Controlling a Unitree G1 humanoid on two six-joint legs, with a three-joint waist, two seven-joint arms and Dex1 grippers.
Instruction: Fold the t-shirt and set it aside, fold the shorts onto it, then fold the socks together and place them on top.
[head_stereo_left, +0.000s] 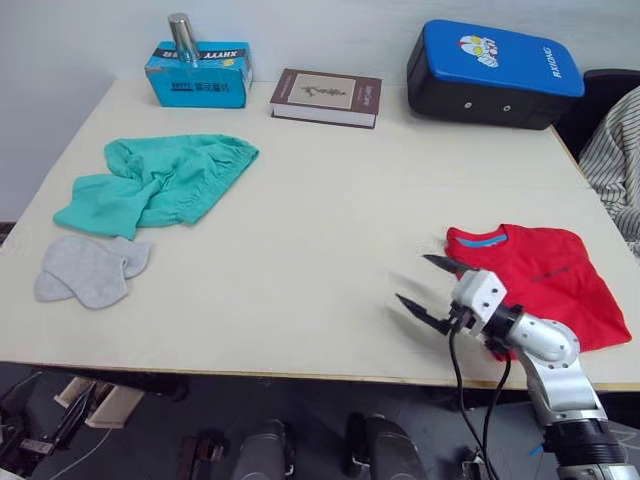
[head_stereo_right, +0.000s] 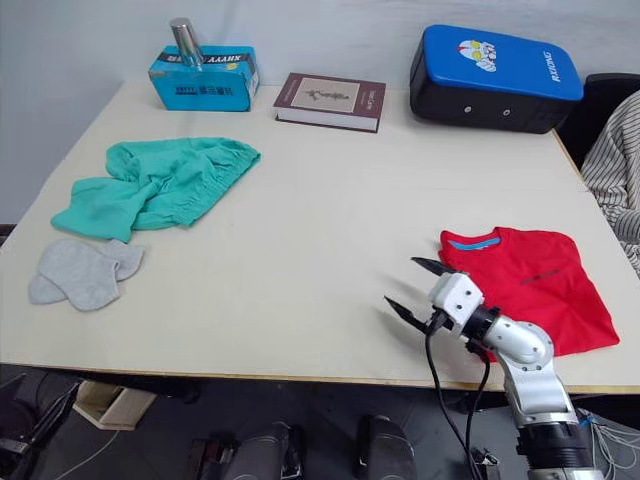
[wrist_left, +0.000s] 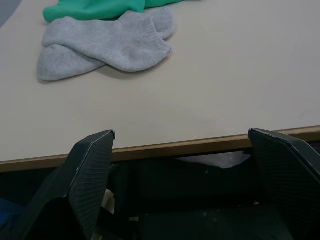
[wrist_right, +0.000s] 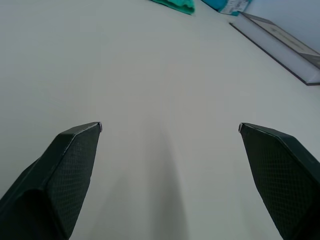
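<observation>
Right end effector (head_stereo_left: 428, 283) released, fingers spread, empty, over the surface (head_stereo_left: 320, 250) near its front edge. Folded t-shirt (head_stereo_left: 545, 280) just beside and behind it, partly covered by the arm. Left end effector (wrist_left: 182, 137) released, low, at the front edge; socks (head_stereo_left: 88, 268) lie overlapped just ahead of it. Shorts (head_stereo_left: 160, 180) crumpled beyond, touching the socks. Book (head_stereo_left: 327, 96) farthest.

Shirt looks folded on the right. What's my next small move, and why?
Probably send the open right gripper, which holds nothing, across the table toward the shorts. The t-shirt lies folded beside it near the right edge, while the shorts lie crumpled on the far left above the socks.
</observation>
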